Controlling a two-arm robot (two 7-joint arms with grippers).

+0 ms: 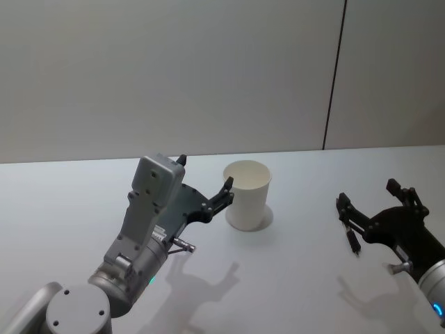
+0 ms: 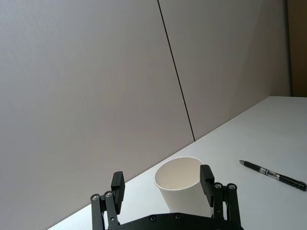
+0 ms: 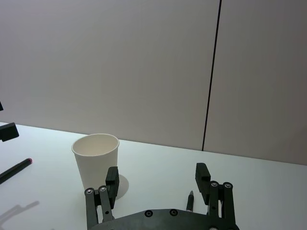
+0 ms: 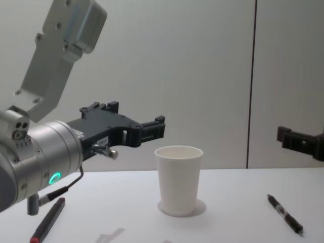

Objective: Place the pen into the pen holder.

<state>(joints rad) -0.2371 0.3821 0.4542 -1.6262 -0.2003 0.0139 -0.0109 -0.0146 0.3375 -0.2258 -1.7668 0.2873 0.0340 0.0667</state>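
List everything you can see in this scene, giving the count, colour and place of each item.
Pen holder: one, white paper cup, upright at mid-table.
Black pen: one, lying on the table to the robot's right of the cup, below the right gripper.
Red-ended pen: one, dark, lying on the table to the robot's left, under the left arm.
Table: one, white.
Wall: grey, with a dark vertical seam, behind the table.
Left gripper: black, open, raised beside the cup.
Right gripper: black, open, above the black pen.

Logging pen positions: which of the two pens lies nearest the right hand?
The black pen right of the paper cup, lying under the open right hand. The red-capped pen lies by the left arm.
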